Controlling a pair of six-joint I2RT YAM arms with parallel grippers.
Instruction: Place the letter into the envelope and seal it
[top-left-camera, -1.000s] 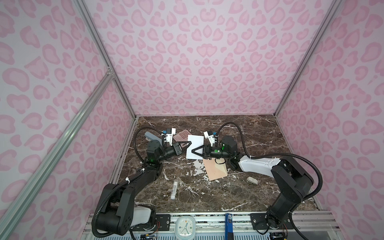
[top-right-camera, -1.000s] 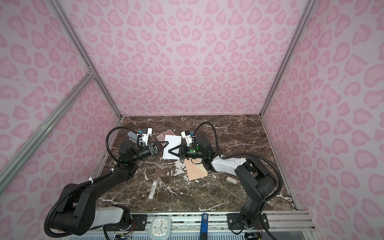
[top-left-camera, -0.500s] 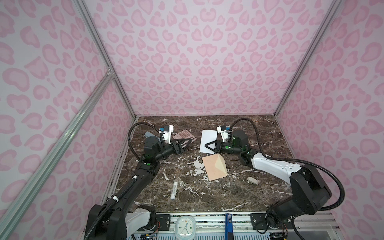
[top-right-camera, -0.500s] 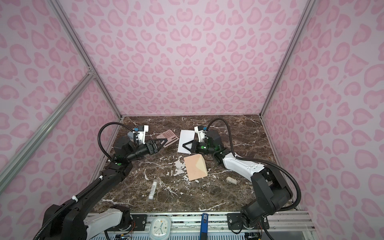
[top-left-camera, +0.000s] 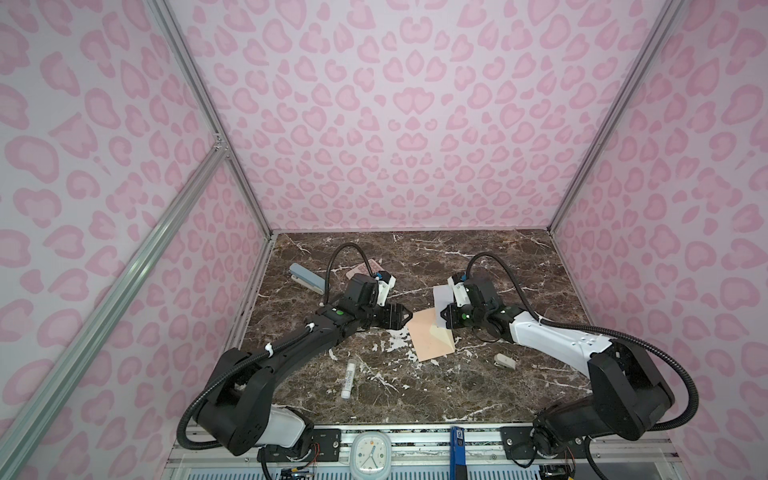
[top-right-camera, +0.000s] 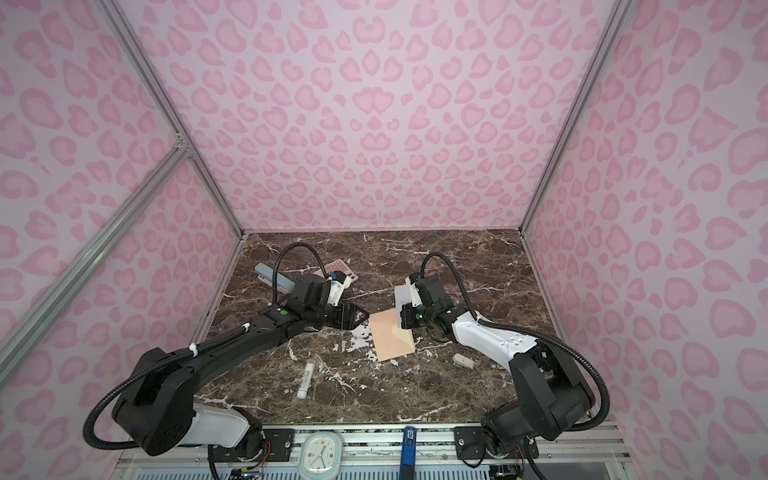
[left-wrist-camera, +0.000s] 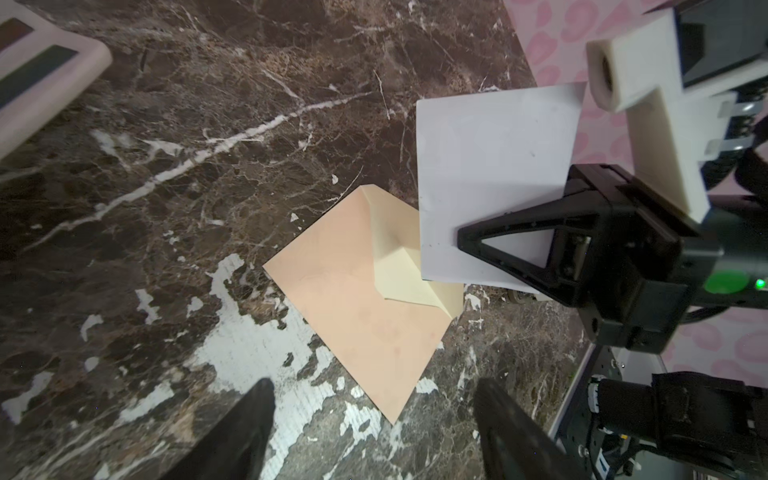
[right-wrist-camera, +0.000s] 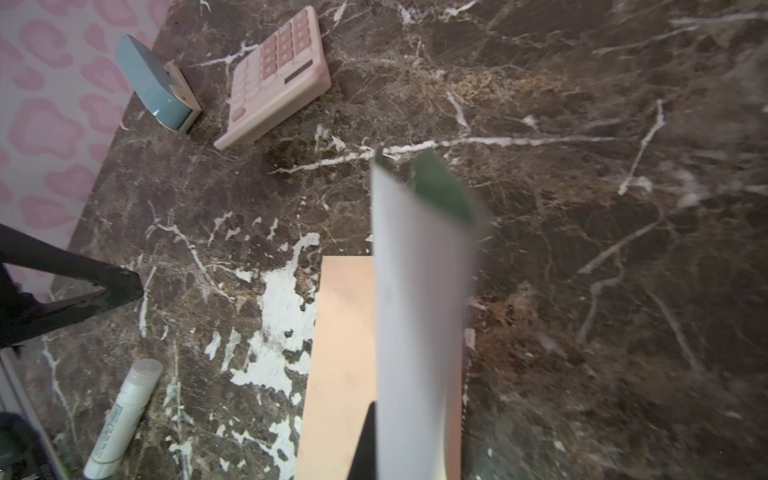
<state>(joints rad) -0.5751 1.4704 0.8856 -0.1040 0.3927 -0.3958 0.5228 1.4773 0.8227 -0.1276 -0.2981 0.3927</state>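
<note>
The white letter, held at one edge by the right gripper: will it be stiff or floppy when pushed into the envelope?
Probably rather stiff: in the left wrist view the letter stands out flat from the right gripper without drooping. Likely light, being a thin sheet. Its edge may buckle if forced against the envelope.

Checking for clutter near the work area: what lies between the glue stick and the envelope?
Nothing; in the right wrist view only bare marble tabletop with white scuffs separates the glue stick from the envelope.
</note>
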